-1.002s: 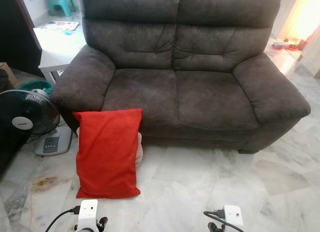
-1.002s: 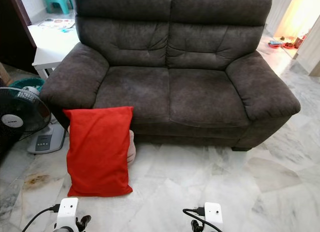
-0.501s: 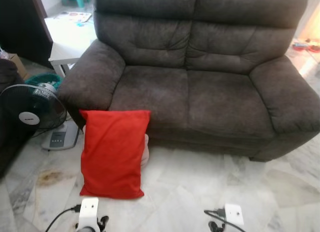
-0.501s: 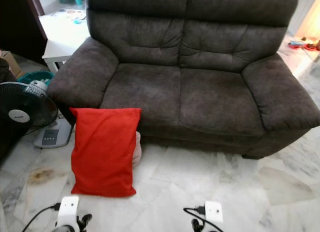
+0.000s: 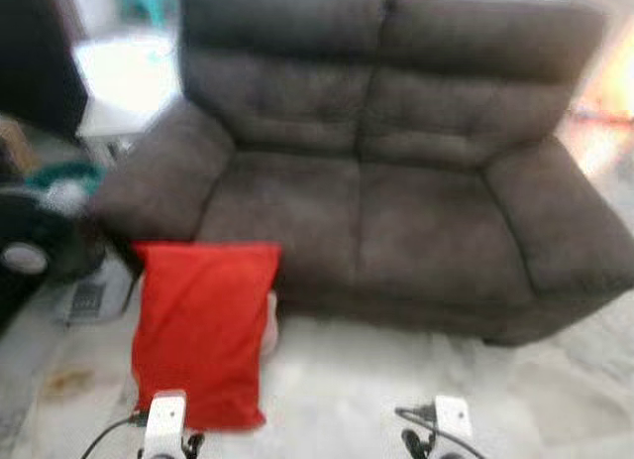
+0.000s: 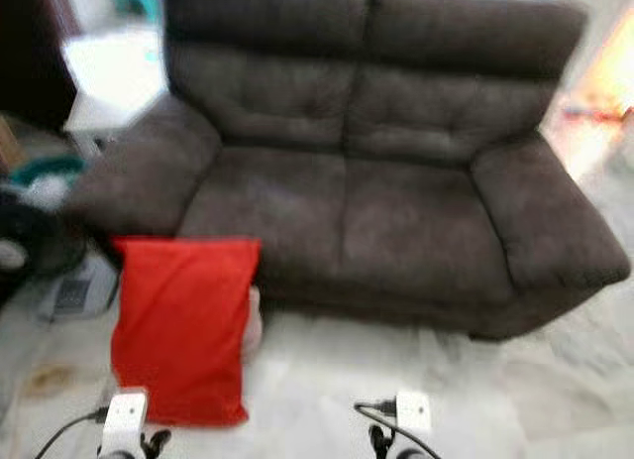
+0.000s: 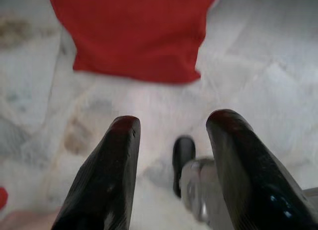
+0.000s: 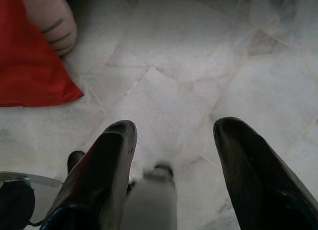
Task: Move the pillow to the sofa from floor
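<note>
A red pillow (image 5: 201, 325) lies on the marble floor and leans against the front of the dark grey two-seat sofa (image 5: 396, 181), below its left armrest. Both eye views are blurred. My left gripper (image 7: 171, 128) is open above the floor, a short way from the red pillow's (image 7: 131, 34) near edge. Over bare floor tiles my right gripper (image 8: 174, 130) stands open too, with a corner of the red pillow (image 8: 27, 66) off to one side. Nothing is between either pair of fingers.
A beige cushion (image 8: 49, 19) peeks out behind the pillow. A black floor fan (image 5: 30, 246) with a grey base stands left of the sofa, with a white low table (image 5: 124, 82) behind it. Open floor (image 5: 396, 390) lies before the sofa.
The whole picture has shifted and blurred, so the camera has moved. The pillow now sits lower and nearer the wrists in view. Pillow and sofa have not moved.
</note>
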